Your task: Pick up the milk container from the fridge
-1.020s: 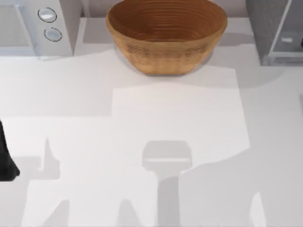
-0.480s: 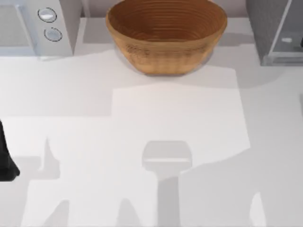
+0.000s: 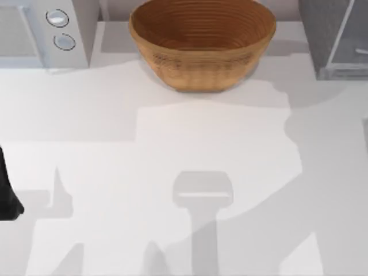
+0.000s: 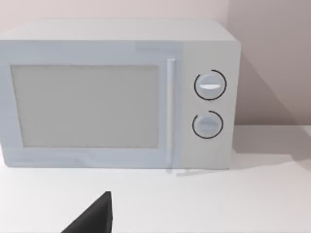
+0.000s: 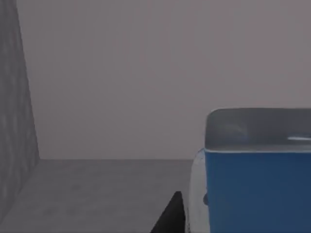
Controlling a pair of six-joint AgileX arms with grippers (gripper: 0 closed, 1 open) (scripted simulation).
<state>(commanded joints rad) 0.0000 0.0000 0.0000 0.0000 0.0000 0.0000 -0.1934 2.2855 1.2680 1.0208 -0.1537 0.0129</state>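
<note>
Setting: white tabletop (image 3: pixel 172 144) seen from above, with a pale wall behind and grey shadows of the arms across the near half.
Left arm: parked at the near left edge of the table, a dark shape (image 3: pixel 7 192); its wrist view faces the white microwave (image 4: pixel 116 94) and shows one dark fingertip of the left gripper (image 4: pixel 95 218), so I cannot tell whether the fingers are spread or pressed together.
Middle far: brown woven basket (image 3: pixel 201 43), standing alone between the two appliances.
Far left: the microwave, with two round knobs.
Far right: the fridge (image 3: pixel 328 34), a dark grey speckled cabinet with a pale glassy door panel (image 3: pixel 348 40).
Right arm: reaching into the fridge; its wrist view looks across a grey shelf floor to a plain back wall, with a speckled side wall beside it.
Milk container (image 5: pixel 257 179): inside the fridge, very close to the right wrist camera, a blue body with a white edge and pale top.
Right gripper (image 5: pixel 170 216): one dark fingertip shows just beside the carton's white edge; grip state cannot be told.
Key relation: the carton appears to lie right beside that finger, likely between the fingers, though the other finger is hidden.
Axis: the carton stands upright, long axis vertical, top facing up.
Nearer arm: the right, by far.
</note>
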